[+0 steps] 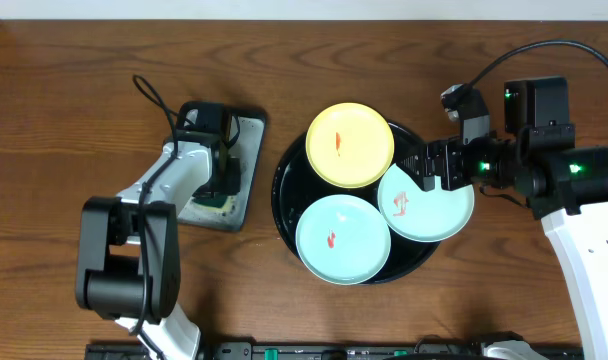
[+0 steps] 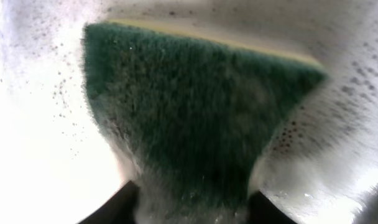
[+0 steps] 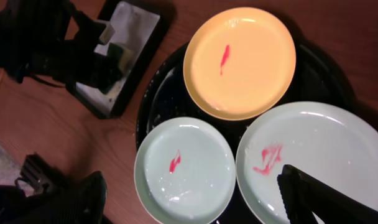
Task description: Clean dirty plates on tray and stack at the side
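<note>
Right hand over right mint plate rim.

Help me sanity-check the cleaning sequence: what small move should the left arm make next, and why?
Probably firm up the left gripper on the green sponge and lift it out of the small grey tray. Its fingers flank the sponge, though a full grip isn't clear. The yellow plate, the middle mint plate and the rightmost mint plate all show red smears.
</note>
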Robot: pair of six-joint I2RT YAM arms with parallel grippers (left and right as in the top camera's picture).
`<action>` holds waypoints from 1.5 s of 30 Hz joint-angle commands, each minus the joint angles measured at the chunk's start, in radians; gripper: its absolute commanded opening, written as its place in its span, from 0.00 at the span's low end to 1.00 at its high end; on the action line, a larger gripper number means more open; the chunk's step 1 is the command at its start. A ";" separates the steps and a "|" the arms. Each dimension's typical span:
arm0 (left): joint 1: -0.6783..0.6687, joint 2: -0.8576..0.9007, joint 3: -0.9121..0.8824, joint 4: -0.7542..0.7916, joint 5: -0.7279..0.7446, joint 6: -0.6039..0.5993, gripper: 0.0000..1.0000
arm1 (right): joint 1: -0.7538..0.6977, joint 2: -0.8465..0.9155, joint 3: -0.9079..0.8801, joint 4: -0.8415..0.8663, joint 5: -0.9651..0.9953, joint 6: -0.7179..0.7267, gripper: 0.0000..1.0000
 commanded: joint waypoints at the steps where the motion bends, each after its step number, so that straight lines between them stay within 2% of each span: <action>1: 0.004 0.095 -0.022 0.002 0.046 0.000 0.22 | 0.010 0.000 0.016 -0.006 -0.004 0.013 0.87; 4: 0.004 0.093 -0.022 -0.002 0.045 0.001 0.11 | 0.010 0.000 0.016 -0.002 -0.004 0.013 0.88; 7: 0.004 0.074 -0.022 -0.002 0.046 0.000 0.12 | 0.010 0.000 0.016 0.006 -0.004 0.013 0.88; 8: 0.004 0.067 -0.022 -0.002 0.046 0.000 0.23 | 0.010 0.000 0.016 0.009 -0.004 0.013 0.88; 9: 0.004 0.058 -0.020 -0.003 0.046 0.000 0.49 | 0.010 0.000 0.016 0.010 -0.004 0.013 0.89; 10: 0.004 0.051 -0.018 -0.006 0.049 0.000 0.59 | 0.010 0.000 0.016 0.010 -0.004 0.013 0.89; 14: 0.004 0.010 0.010 -0.047 0.092 0.001 0.74 | 0.010 0.000 0.016 0.010 -0.004 0.013 0.89; 15: 0.004 -0.005 0.016 -0.056 0.099 0.001 0.75 | 0.010 0.000 0.016 0.010 -0.004 0.013 0.89; 27: 0.007 -0.132 0.024 -0.130 0.096 0.002 0.77 | 0.010 0.000 0.016 0.009 -0.004 0.013 0.90; 31: 0.007 -0.132 0.022 -0.130 0.032 0.002 0.77 | 0.010 0.000 0.016 0.009 -0.004 0.013 0.90; 40: 0.007 -0.113 -0.031 -0.029 0.012 -0.016 0.77 | 0.011 0.000 0.016 0.009 -0.005 0.013 0.90; 45: 0.007 -0.075 -0.050 0.021 0.014 -0.031 0.66 | 0.012 0.000 0.016 0.002 -0.005 0.013 0.90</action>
